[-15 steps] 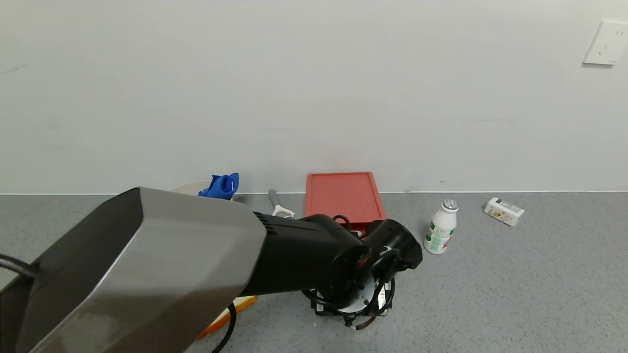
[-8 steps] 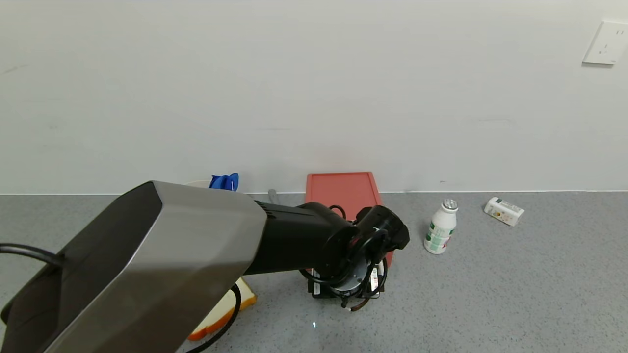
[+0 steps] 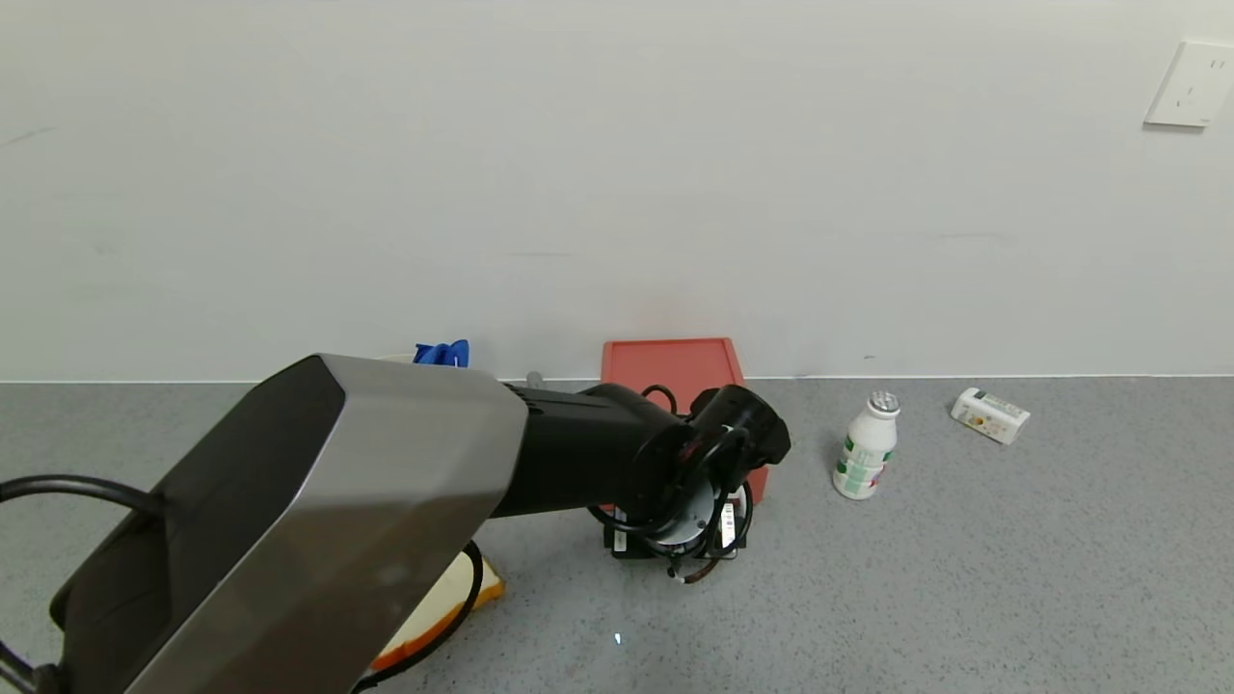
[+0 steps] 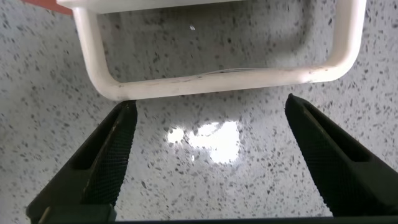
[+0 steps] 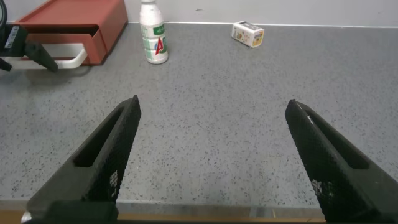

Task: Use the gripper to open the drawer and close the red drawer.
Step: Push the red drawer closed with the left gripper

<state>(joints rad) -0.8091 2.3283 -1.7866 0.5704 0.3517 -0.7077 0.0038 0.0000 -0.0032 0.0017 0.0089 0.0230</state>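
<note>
My left tool (image 4: 208, 155), the black robot hand, is spread wide just near of the shallow red plastic drawer's (image 3: 675, 378) white loop handle (image 4: 214, 78), whose long bar runs left to right.

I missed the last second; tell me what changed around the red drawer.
The left gripper moved away from the robot, toward the drawer; its open fingers now sit just short of the white handle, not gripping it. The bottle and small carton stayed put.

Lab-like bench: bare grey speckled countertop (image 3: 964, 578), plain white wall (image 3: 617, 173).
</note>
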